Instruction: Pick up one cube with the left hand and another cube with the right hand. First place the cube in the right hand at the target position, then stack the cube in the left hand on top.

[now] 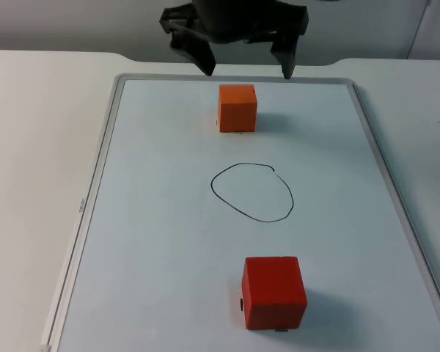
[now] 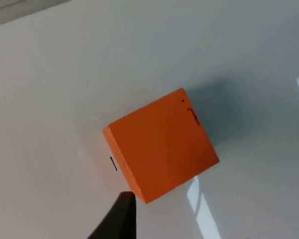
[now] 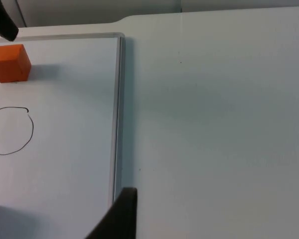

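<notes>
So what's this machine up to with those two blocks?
It is about to pick up blocks and stack them. The left gripper hangs with jaws open just behind the orange cube, which sits on the whiteboard, not yet gripped. A red cube sits at the near end, untouched. Between them is a drawn circle, with nothing in it. The right arm waits off to the side, over the table.
</notes>
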### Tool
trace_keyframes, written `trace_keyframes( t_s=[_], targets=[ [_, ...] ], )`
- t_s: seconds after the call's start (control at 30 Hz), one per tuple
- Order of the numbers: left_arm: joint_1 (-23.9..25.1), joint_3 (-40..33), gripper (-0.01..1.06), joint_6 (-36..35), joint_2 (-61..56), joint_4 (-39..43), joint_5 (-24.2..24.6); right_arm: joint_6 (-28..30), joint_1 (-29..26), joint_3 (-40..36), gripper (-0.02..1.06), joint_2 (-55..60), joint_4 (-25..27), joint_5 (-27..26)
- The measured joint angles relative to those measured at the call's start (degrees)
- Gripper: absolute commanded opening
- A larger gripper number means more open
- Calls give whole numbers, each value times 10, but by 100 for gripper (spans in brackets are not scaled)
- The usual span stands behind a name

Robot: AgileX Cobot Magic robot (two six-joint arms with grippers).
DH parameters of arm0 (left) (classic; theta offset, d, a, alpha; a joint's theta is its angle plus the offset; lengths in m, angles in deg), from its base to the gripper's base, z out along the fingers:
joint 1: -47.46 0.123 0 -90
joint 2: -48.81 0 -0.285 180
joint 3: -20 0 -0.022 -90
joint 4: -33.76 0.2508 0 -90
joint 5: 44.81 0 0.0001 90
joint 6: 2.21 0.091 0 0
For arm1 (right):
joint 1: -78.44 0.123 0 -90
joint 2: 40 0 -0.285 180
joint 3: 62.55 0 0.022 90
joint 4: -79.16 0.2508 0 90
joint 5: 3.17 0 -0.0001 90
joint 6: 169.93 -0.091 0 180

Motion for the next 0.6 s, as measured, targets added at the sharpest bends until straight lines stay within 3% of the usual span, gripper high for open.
trace_keyframes(
  t_s=[0.3,0.6],
  targets=[
    [0,16,104,-43,43,4,-11,0,0,0,104,0,0,0],
    [0,18,104,-69,52,25,-71,0,0,0,104,0,0,0]
  ],
)
